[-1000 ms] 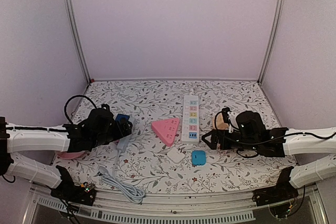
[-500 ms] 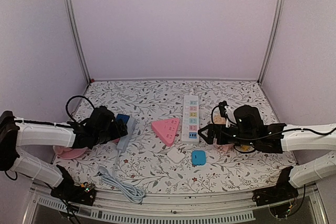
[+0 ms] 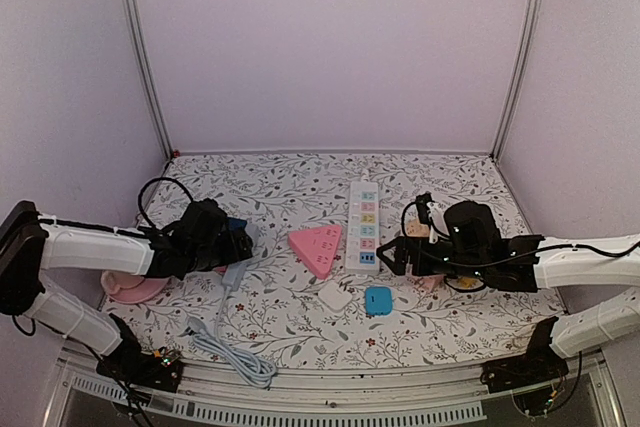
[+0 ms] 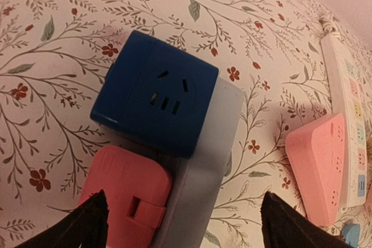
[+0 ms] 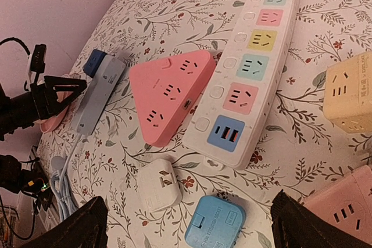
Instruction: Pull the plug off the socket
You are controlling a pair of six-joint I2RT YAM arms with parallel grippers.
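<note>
Left wrist: my claw [image 4: 183,222] released, blue cube plug [image 4: 154,100] just ahead.
Hard, slick plastic; I'd pinch its flat sides.

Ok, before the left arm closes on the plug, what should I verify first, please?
1. Left gripper open: ok, fingers wide apart.
2. Blue cube plug seated in the grey power strip: ok.
3. Fingers level with the blue cube: not ok, they flank the red plug nearer the camera.
4. Strip held down: not ok, the right gripper hovers open by the white strip.
5. Height above the strip: cannot tell.
</note>
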